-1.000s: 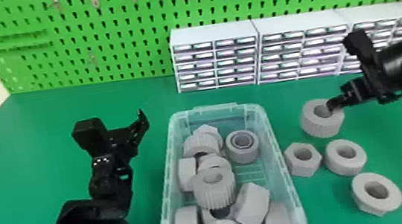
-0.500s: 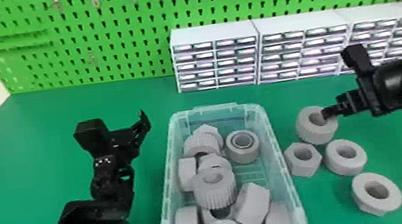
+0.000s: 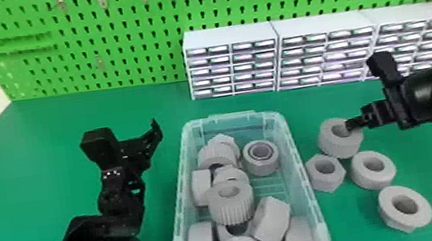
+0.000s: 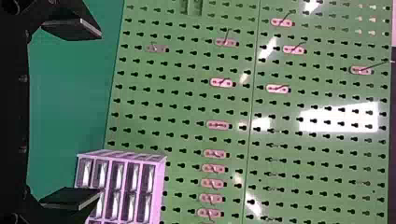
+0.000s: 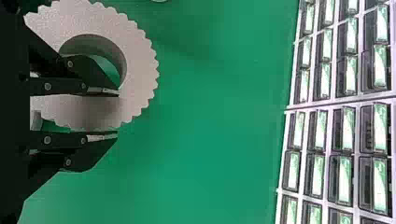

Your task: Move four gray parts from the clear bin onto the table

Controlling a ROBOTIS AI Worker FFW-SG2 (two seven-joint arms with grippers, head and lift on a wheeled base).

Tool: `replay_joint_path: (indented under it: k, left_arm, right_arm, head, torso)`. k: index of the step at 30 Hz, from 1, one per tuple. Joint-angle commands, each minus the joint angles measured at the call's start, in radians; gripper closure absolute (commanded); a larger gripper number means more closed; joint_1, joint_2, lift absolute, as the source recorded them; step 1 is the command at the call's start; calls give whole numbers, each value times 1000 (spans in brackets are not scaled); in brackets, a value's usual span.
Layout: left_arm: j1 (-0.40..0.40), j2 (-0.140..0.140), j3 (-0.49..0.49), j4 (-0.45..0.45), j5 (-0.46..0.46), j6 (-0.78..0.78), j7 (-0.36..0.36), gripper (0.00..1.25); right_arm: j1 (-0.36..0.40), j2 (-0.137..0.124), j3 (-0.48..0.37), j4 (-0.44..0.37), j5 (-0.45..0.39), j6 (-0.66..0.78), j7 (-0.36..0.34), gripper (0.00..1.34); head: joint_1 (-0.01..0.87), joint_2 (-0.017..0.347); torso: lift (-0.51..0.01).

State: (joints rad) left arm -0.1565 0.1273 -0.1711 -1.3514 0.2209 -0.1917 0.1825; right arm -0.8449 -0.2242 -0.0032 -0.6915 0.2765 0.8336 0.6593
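Right fingers (image 3: 354,123) clenched around the wall of a ridged gray ring (image 3: 339,148), right of the clear bin (image 3: 306,182).
Right of the bin on the green desk (image 3: 347,225), nearest first: a flanged part (image 3: 391,212), a smooth thick ring (image 3: 375,182), a hexagonal nut (image 3: 327,183); inside it, ribbed and smooth gray parts (image 3: 232,211) lie jumbled; left of it, the left fingers (image 3: 155,134) are spread, empty; beyond it, pale drawer cabinets (image 3: 229,35), then a perforated green pegboard (image 3: 134,32).

My left gripper (image 3: 144,147) holds its jaws wide; my right gripper (image 3: 349,126) points leftward, jaws parted slightly, probably clamped.
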Motion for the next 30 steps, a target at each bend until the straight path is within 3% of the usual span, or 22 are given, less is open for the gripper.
replay_joint_path:
  k: [1,21,23,30]
  left_arm:
    - [0,0,-1,0,0,0,0,98]
    - [-3,-1,-2,0,0,0,0,98]
    - [-3,-3,-2,0,0,0,0,98]
    - [-3,-3,-1,0,0,0,0,98]
  right_arm:
    - [3,-3,0,3,3,-4,-3,970]
    - [10,-9,-3,13,18,-4,-10,964]
    - [10,-9,3,15,10,1,-10,921]
    - [4,-1,23,7,-5,19,-10,544]
  head:
    - [693,72]
    - [693,72]
    - [693,72]
    - [693,72]
  torso:
    - [-52]
    - [-52]
    - [-52]
    - [-52]
